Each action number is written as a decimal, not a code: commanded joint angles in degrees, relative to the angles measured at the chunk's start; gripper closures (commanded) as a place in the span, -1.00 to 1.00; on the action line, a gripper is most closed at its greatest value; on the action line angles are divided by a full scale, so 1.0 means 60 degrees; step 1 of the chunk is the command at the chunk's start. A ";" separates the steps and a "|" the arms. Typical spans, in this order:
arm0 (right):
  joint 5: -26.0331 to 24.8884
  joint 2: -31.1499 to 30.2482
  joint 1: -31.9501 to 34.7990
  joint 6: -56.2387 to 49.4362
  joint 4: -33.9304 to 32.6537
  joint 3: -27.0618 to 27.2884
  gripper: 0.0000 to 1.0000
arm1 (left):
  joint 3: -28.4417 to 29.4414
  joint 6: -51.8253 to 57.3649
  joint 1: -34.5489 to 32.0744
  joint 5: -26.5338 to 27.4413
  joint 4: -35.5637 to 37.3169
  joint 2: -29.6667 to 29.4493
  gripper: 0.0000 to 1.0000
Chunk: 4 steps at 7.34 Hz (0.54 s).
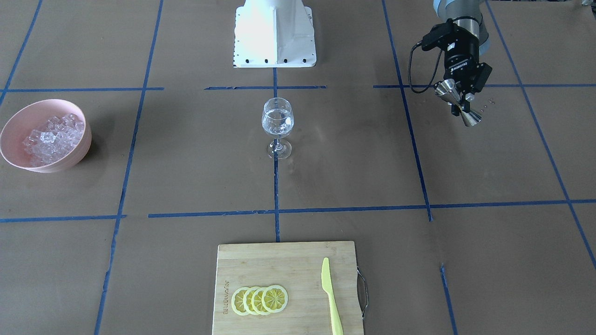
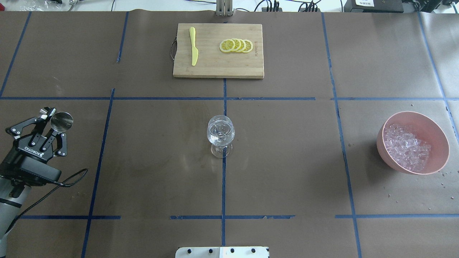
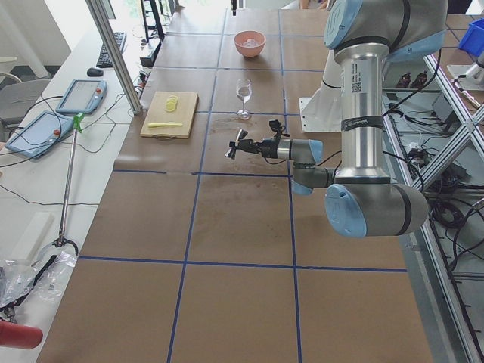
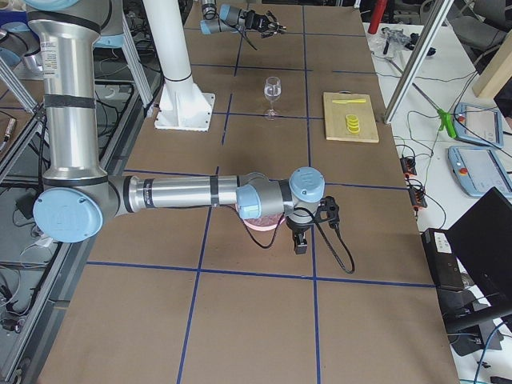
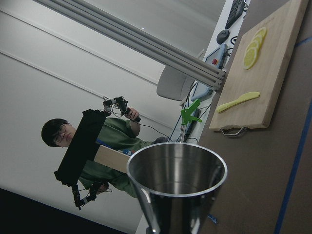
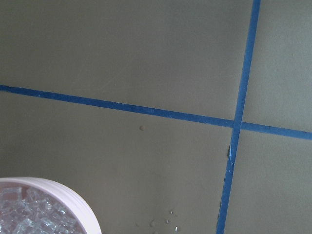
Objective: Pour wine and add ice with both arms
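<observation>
A stemmed glass (image 1: pixel 278 123) (image 2: pixel 220 133) stands upright at the table's middle, with a little clear wine (image 1: pixel 278 126) in its bowl. The ice (image 1: pixel 52 137) (image 2: pixel 407 150) is heaped in a pink bowl (image 1: pixel 80 151) (image 2: pixel 435 132) at the robot's right end. My left gripper (image 1: pixel 458 105) (image 2: pixel 53 124) is off to the robot's left, shut on the waist of a tilted steel jigger (image 1: pixel 472 119) (image 2: pixel 61 120) (image 5: pixel 178 181); no liquid shows in its cup. My right gripper (image 4: pixel 300 240) hangs beside the pink bowl (image 4: pixel 260 222), and I cannot tell whether it is open or shut.
A wooden cutting board (image 1: pixel 279 260) (image 2: pixel 215 68) with lemon slices (image 1: pixel 260 300) and a yellow-green knife (image 1: pixel 331 298) lies on the far side from the robot. The white pedestal (image 1: pixel 274 35) stands behind the glass. A person (image 5: pixel 105 146) sits beyond the table's far side.
</observation>
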 commanded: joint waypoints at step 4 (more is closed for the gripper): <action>-0.0006 -0.0028 0.0014 -0.0015 0.0000 0.0120 -1.00 | 0.0134 -0.5526 -0.0014 -0.0376 -0.0836 0.0139 1.00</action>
